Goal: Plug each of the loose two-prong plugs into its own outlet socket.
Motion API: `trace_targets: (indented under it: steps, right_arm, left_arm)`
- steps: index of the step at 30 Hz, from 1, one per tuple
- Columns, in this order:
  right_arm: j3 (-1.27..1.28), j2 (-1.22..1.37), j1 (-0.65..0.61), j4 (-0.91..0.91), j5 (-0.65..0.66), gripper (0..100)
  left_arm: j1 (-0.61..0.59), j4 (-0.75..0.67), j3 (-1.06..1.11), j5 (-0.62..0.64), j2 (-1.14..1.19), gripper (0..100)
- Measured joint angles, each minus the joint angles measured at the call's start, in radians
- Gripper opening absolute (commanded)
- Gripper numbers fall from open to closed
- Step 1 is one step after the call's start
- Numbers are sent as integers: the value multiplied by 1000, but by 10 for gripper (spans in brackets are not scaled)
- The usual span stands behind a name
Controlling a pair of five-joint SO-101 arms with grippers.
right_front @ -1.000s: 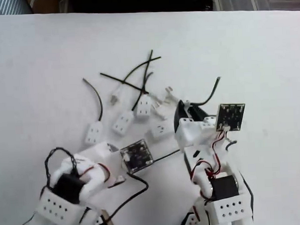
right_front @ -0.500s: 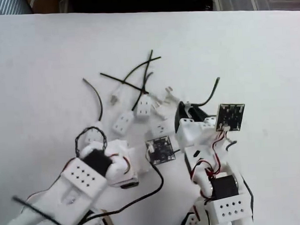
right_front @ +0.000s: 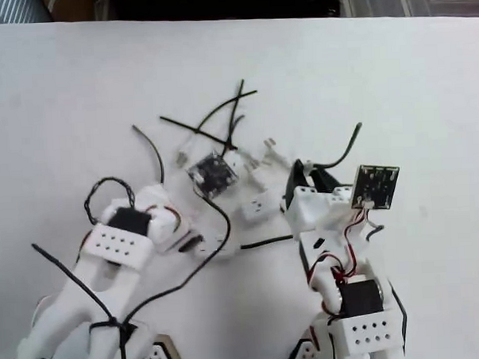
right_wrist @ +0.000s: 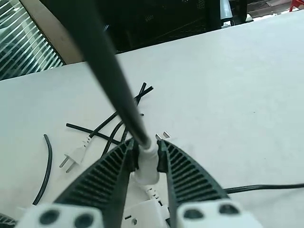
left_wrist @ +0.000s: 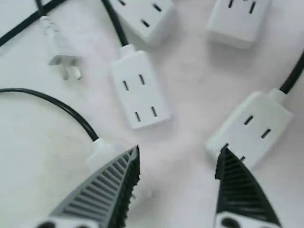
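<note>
Several white outlet sockets lie clustered mid-table, one of them (right_front: 258,204) beside my right gripper. My left gripper (left_wrist: 178,164) hangs open just above them, a corded socket (left_wrist: 140,95) ahead of its fingers and another (left_wrist: 254,126) by one fingertip. A small white piece on a black cord (left_wrist: 101,151) lies under the other finger. A loose two-prong plug (left_wrist: 61,57) rests farther off; it also shows as the plug (right_front: 183,158) from above. My right gripper (right_wrist: 146,151) is shut on a white plug (right_wrist: 148,164), lifted, black cord (right_front: 345,149) sticking up. The same gripper (right_front: 301,173) sits right of the cluster.
Black cords (right_front: 213,121) cross each other behind the sockets. Two more small white plugs (right_front: 268,153) lie between the cluster and the right gripper. A loose black wire (right_front: 266,243) lies in front. The left arm (right_front: 123,236) covers the near-left table; the far table is bare.
The left arm has swung forward from the near-left, bringing its open gripper over the socket cluster. The right arm shifted slightly rightward, still holding its plug.
</note>
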Motion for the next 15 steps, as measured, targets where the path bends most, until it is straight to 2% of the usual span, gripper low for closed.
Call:
trace_targets:
  steps: [5,10,15]
  right_arm:
    - [0,0,0,0,0,17]
    - [0,0,0,0,0,17]
    - [0,0,2,0,0,17]
  left_arm:
    - [6,80,-54,-91,0,264]
    - [106,204,-98,-166,0,283]
    - [206,216,-92,-176,9,324]
